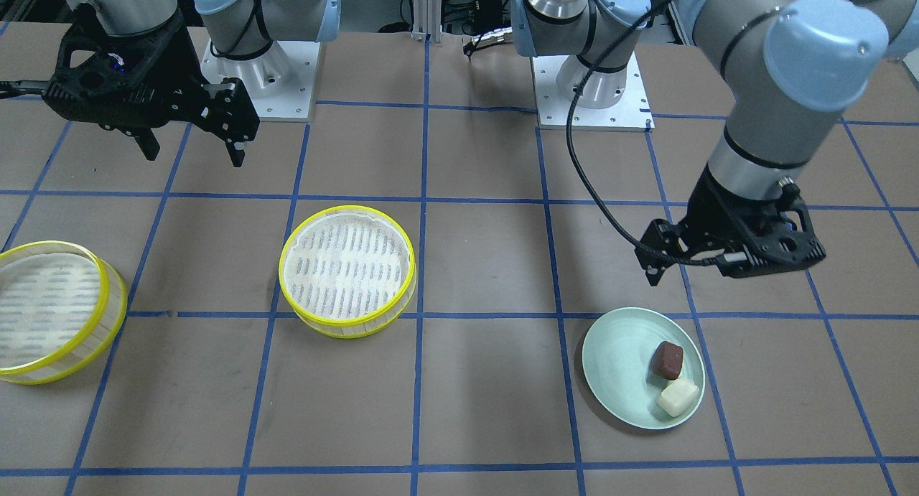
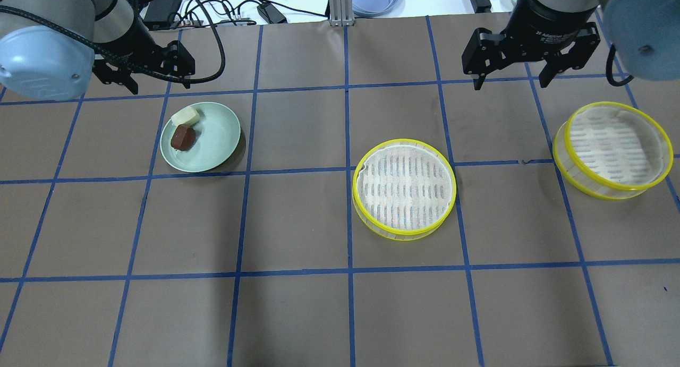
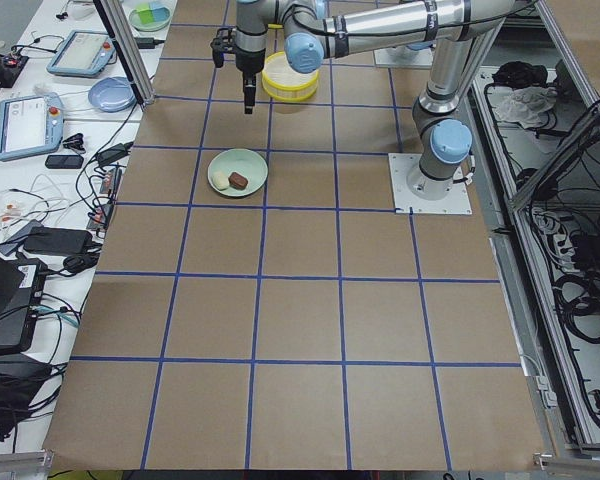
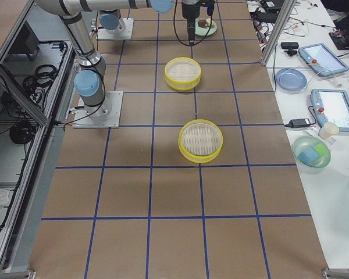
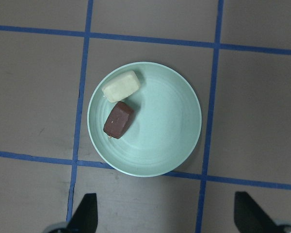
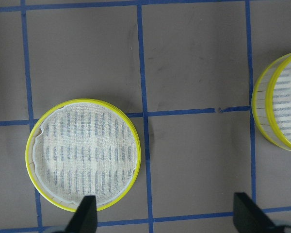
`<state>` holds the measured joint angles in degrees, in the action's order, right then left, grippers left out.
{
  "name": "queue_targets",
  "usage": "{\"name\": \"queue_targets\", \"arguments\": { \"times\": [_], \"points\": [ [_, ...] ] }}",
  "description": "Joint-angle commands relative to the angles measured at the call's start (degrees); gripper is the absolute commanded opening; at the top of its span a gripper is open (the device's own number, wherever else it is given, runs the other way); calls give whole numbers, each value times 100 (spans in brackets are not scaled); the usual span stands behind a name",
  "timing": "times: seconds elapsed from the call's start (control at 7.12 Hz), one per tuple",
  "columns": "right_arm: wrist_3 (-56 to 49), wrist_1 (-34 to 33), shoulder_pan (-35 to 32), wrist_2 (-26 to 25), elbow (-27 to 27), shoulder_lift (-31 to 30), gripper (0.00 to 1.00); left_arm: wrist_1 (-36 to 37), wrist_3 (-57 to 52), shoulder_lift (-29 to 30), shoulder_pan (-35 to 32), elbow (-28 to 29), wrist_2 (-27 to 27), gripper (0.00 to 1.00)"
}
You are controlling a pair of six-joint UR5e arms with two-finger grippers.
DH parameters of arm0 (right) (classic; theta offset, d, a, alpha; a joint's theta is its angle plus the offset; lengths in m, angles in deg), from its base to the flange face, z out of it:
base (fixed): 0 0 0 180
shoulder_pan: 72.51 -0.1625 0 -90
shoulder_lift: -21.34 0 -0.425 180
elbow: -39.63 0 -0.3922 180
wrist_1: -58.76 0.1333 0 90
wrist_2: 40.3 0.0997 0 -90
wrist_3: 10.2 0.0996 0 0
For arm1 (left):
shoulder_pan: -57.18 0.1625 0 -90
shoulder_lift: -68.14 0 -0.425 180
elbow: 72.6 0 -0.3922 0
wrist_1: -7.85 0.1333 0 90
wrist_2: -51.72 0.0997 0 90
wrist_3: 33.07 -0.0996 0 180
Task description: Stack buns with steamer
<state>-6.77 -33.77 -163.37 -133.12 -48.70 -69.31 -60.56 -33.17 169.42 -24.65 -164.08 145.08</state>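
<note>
Buns sit, seemingly touching, on green plate.

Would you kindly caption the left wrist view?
Open left gripper near a green plate holding a brown bun and a white bun.

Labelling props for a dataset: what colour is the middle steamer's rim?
Bright yellow; the steamer rim shows best in the overhead view.

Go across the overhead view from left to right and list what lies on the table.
First the pale green plate, carrying the cream bun and the brown bun → the middle steamer tray → the right steamer tray.
</note>
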Motion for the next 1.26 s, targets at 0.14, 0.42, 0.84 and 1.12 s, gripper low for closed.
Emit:
{"name": "queue_targets", "arguments": {
  "times": [0.14, 0.42, 0.84, 1.12],
  "points": [
    [-463, -37, 286, -96, -96, 161, 100, 1284, -298, 1277, 659, 34, -36, 100],
    [-2033, -81, 1599, -61, -158, 328, 100, 1848, 86, 1920, 659, 226, -185, 100],
    [-3547, -1094, 3368, -70, -175, 1099, 100, 1805, 537, 2264, 650, 290, -520, 100],
    [-4514, -2314, 3976, 17, -175, 1960, 100, 1805, 634, 2283, 650, -61, -686, 100]
  ]
}}
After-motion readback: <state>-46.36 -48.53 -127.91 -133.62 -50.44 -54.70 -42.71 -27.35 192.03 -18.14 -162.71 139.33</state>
